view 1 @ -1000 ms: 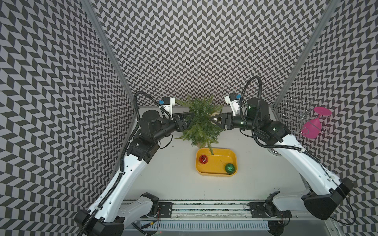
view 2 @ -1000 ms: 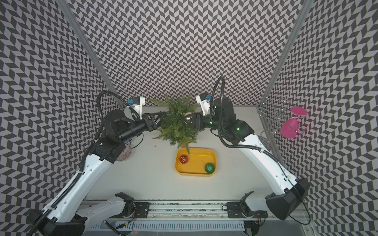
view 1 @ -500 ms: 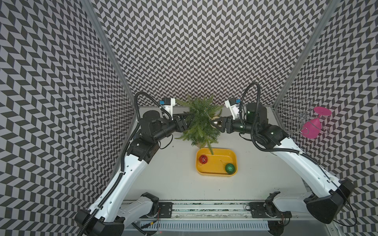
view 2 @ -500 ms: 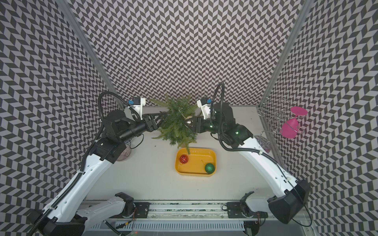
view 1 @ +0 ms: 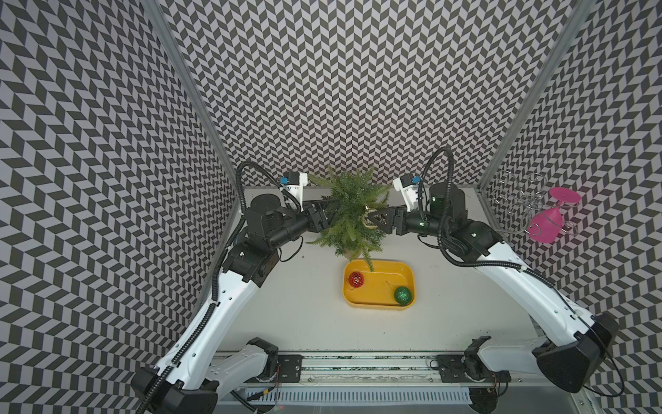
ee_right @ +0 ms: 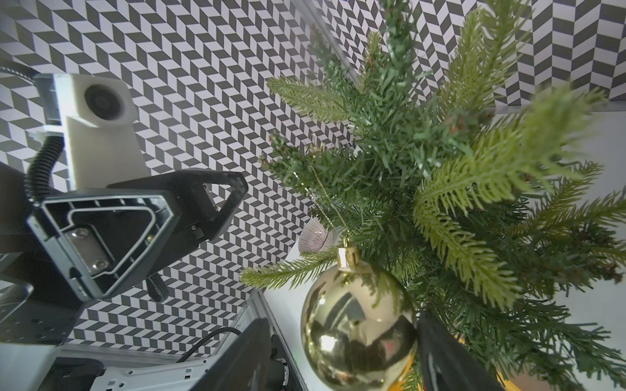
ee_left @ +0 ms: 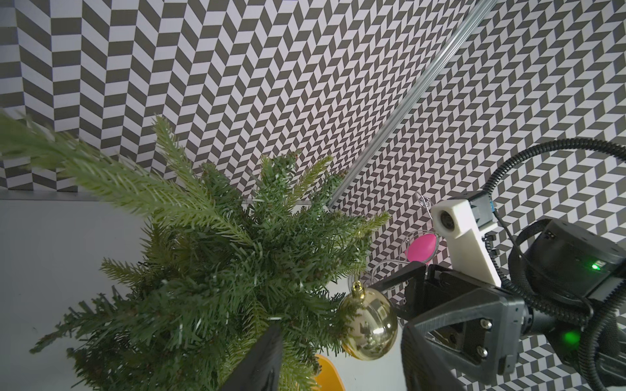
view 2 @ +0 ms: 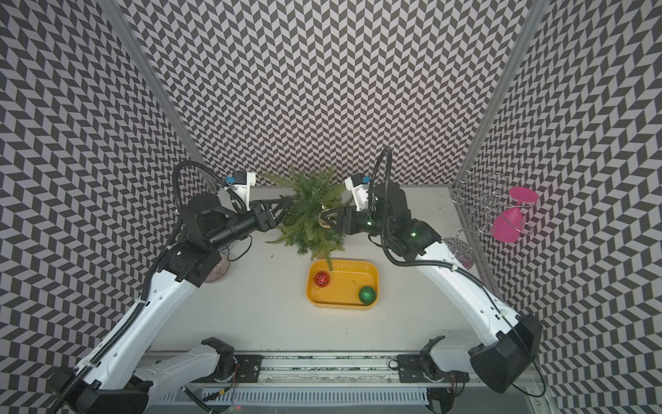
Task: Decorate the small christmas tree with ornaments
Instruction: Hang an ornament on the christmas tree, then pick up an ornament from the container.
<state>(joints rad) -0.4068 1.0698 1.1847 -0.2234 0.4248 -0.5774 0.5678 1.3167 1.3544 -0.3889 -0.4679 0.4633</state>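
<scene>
Two baubles are lying in the yellow tray (view 1: pixel 379 285): the faceted red bauble (view 1: pixel 356 279) at its left end and the glittery green bauble (view 1: pixel 402 295) in the near right corner, well apart. Just behind the tray, the small christmas tree (view 1: pixel 353 211) is standing upright on its pale base at the back of the white table (view 1: pixel 308 308). Its feathery fronds are fanning out, paler green at the tips, and one is drooping over the tray's far rim. And look, the shiny gold bauble (ee_right: pixel 359 325) is hanging on the tree's right side, its thin gold string running up over a frond. The right gripper (view 1: pixel 373 220) is straddling it with jaws parted. One finger (ee_right: pixel 440 352) is resting against the ball and the other is standing clear, so nothing is clamped. The left gripper (view 1: pixel 331 212) is reaching into the fronds opposite, jaws slightly apart with foliage between; whether it is pinching a frond, I cannot tell.
</scene>
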